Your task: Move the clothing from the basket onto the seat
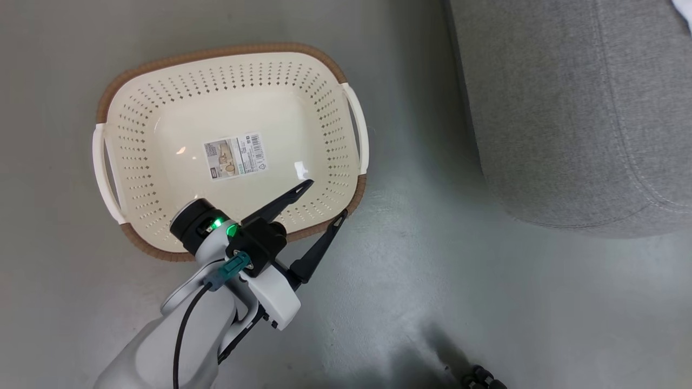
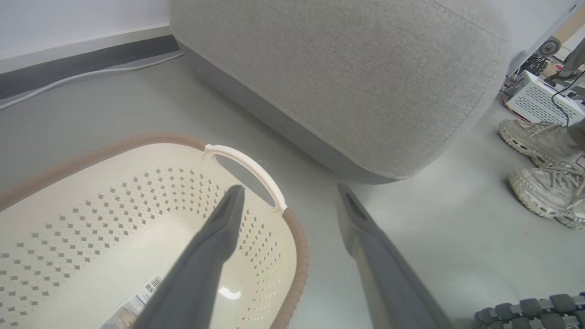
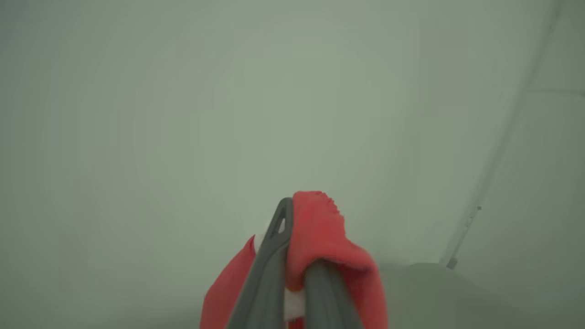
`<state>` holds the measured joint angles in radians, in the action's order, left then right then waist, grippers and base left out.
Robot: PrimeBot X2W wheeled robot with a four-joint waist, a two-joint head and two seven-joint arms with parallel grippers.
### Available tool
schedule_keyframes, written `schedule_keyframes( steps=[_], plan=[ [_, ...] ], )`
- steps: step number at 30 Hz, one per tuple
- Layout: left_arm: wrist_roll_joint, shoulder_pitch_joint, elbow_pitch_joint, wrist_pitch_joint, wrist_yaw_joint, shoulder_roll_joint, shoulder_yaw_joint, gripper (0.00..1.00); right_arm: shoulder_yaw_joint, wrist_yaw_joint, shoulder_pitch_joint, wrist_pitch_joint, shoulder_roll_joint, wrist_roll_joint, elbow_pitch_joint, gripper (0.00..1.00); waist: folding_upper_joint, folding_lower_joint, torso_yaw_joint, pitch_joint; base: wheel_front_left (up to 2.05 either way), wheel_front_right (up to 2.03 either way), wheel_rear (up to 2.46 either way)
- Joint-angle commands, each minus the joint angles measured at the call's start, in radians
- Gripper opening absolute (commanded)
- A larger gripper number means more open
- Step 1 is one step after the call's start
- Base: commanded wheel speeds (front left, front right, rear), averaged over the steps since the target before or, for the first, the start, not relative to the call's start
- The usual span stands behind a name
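Item: the clothing [image 3: 320, 237], a red garment with a sliver of white showing, is pinched in the right end effector [image 3: 292, 256]. The fingers are clenched on it and cloth drapes to either side. Its backdrop is pale and blurred, so its position relative to the sofa cannot be told.

Basket [image 1: 178, 86]: on the floor [image 1: 432, 270], with only a paper label [image 1: 235, 156] inside.

Left end effector [image 1: 327, 199]: released, fingers spread wide and holding nothing, over the basket rim at 5 o'clock.

Sofa [image 1: 567, 108]: at 2 o'clock from the basket, apart from it.

Assessment: the delivery step appears to be in hand. Recommend carrying the garment high enough that the hanging cloth clears the rounded sofa edge. Release only well over the cushion (a drop at the edge may slide to the floor).
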<state>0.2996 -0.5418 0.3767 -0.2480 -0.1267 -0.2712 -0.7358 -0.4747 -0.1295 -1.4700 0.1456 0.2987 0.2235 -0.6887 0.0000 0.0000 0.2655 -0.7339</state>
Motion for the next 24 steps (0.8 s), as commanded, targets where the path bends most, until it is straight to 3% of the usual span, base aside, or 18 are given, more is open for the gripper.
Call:
schedule_keyframes(
  steps=[1,6,23,24],
  plan=[
    [0.004,-0.014,-0.020,-0.007,-0.004,-0.008,0.016,1.00,-0.013,-0.001,0.028,0.022,0.010,-0.013,0.016,0.00,0.0000,0.0000,-0.019,-0.021,0.00,0.00,0.00],
    [0.008,-0.023,-0.021,-0.011,-0.004,-0.007,0.021,1.00,-0.038,-0.001,0.125,0.085,-0.038,-0.068,-0.022,0.00,0.0000,0.0000,-0.024,-0.029,0.00,0.00,0.00],
    [0.016,0.000,-0.036,-0.014,-0.004,0.009,0.044,1.00,-0.166,-0.001,0.543,0.116,-0.047,-0.264,-0.042,0.01,0.0000,0.0000,-0.027,0.048,0.00,0.00,0.00],
    [0.017,0.002,-0.037,-0.014,-0.004,0.009,0.045,1.00,-0.174,-0.001,0.557,0.116,-0.049,-0.268,-0.039,0.39,0.0000,0.0000,-0.029,0.054,0.00,0.00,0.00]
  ],
)
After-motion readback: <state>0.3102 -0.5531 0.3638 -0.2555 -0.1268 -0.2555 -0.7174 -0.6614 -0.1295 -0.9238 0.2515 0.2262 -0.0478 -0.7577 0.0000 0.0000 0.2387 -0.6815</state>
